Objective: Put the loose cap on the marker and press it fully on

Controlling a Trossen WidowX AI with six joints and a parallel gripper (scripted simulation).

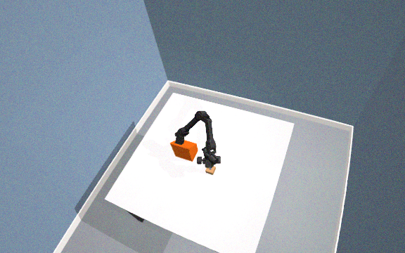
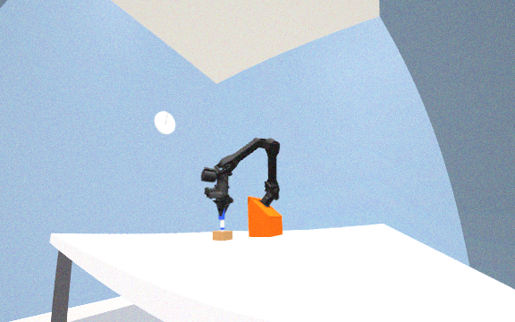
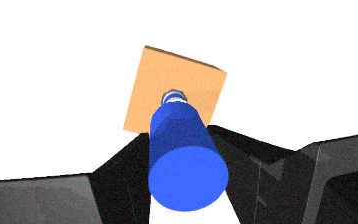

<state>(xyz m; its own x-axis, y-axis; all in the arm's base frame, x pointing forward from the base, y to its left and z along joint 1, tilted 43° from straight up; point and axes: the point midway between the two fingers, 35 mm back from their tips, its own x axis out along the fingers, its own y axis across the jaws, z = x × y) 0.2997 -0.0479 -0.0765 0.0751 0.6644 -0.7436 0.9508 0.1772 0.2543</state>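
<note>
My gripper (image 2: 223,214) (image 3: 178,137) is shut on the blue cap (image 2: 222,216) (image 3: 188,178). It is above the holder block. The tan holder block (image 1: 210,171) (image 2: 222,235) (image 3: 200,82) sits on the white table. The marker (image 2: 222,224) (image 3: 176,100) stands upright in the block, white with a blue band low down. In the exterior view the cap is right over the marker's top, in line with it. In the wrist view the cap hides the marker's tip. Whether the cap is seated cannot be told.
The orange base block (image 1: 185,150) (image 2: 264,221) carries the arm and stands close beside the holder block. The white table (image 1: 230,211) (image 2: 329,264) lies under everything. Its edges are far from the gripper.
</note>
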